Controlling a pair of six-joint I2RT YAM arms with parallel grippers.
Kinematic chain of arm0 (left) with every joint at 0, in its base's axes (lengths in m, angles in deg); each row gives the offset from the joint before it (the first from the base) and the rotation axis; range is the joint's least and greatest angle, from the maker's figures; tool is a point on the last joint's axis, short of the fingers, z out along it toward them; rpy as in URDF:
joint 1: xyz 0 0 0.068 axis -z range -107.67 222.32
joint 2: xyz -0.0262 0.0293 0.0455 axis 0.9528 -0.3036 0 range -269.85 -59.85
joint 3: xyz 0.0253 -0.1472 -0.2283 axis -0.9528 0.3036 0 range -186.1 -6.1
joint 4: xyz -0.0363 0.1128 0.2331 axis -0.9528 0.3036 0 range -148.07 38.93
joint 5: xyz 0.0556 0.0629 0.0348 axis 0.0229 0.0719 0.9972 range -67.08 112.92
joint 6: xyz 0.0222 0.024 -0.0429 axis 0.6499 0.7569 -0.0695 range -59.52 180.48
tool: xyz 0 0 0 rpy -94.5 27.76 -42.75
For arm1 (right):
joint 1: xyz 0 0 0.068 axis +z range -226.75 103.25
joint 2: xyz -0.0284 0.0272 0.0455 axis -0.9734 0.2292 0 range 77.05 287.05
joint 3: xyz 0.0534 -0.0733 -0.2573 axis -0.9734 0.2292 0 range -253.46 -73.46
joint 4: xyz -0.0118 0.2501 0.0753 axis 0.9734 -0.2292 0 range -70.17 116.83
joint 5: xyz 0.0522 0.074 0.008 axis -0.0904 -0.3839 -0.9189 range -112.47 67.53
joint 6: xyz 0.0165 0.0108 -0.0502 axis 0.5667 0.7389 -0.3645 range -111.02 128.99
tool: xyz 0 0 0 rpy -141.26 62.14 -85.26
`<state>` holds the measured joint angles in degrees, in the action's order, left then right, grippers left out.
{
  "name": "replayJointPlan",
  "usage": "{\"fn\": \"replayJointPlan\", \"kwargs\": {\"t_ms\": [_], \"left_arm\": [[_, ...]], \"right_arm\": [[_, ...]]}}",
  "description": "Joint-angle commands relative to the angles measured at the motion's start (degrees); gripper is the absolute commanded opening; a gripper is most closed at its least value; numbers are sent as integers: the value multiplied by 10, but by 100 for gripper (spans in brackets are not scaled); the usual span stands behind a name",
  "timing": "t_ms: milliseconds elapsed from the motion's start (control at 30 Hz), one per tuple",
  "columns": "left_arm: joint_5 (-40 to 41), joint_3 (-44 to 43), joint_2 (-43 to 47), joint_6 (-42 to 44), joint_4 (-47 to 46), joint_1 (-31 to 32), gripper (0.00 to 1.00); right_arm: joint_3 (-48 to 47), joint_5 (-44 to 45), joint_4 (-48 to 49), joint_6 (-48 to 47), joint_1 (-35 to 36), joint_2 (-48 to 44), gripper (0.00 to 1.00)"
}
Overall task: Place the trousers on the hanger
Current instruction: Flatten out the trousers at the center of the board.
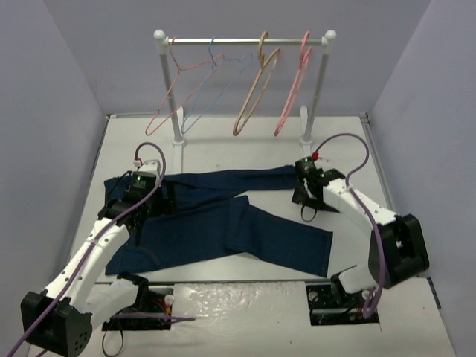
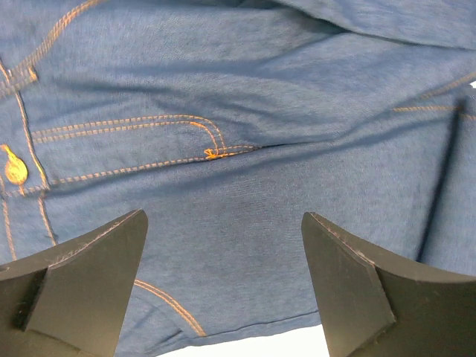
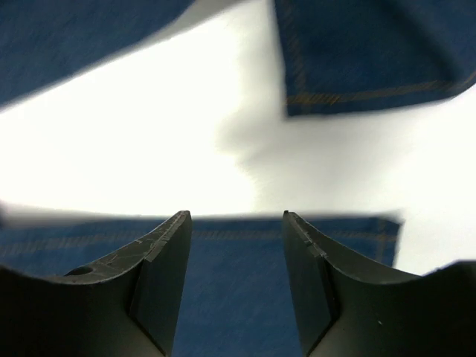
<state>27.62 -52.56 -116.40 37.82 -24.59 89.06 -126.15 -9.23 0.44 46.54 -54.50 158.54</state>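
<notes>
Left claw (image 2: pixel 223 217) has its jaws wide apart, close over the waist end of the trousers (image 1: pixel 223 216), by the orange-stitched pocket seam, and pinches no cloth. Your right claw (image 3: pixel 234 217) also has its jaws apart, less widely, over a leg hem, with nothing clamped between them.

Judge the task as barely begun. The trousers lie flat on the bench (image 1: pixel 223 141), their 2 legs splayed toward the right, no part lifted. The hanger (image 1: pixel 255 93), the tan one, hangs on the rail (image 1: pixel 245 42) at the back, well apart from the garment and untouched by either arm. Everything that matters is left: gripping the cloth, raising it, and getting it over the hanger's bar.

As for pose, your left arm reaches forward from its base at the near left, wrist bent down over the waistband. Your right arm folds out to the right at the elbow, then comes back inward, its wrist tipped down at the hem end of the far leg, just in front of the rail's right post.
</notes>
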Motion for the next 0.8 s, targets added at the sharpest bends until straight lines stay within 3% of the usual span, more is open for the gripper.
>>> {"fn": "replayJointPlan", "kwargs": {"t_ms": [0, 367, 567, 700, 767], "left_arm": [[-28, -8, 35, 74, -34, -4, 82], [-10, 22, 38, 84, -58, -3, 82], [-2, 22, 40, 85, -57, -3, 82], [-3, 22, 40, 84, -57, -3, 82], [-3, 22, 39, 84, -57, -2, 82]], "right_arm": [[-43, 45, 4, -89, -59, 47, 50], [-50, 12, 76, -116, -105, 142, 53], [-38, 16, 90, -119, -114, 166, 48], [-44, 22, 74, -127, -124, 155, 8], [-64, 25, 45, -132, -124, 134, 0]]}}
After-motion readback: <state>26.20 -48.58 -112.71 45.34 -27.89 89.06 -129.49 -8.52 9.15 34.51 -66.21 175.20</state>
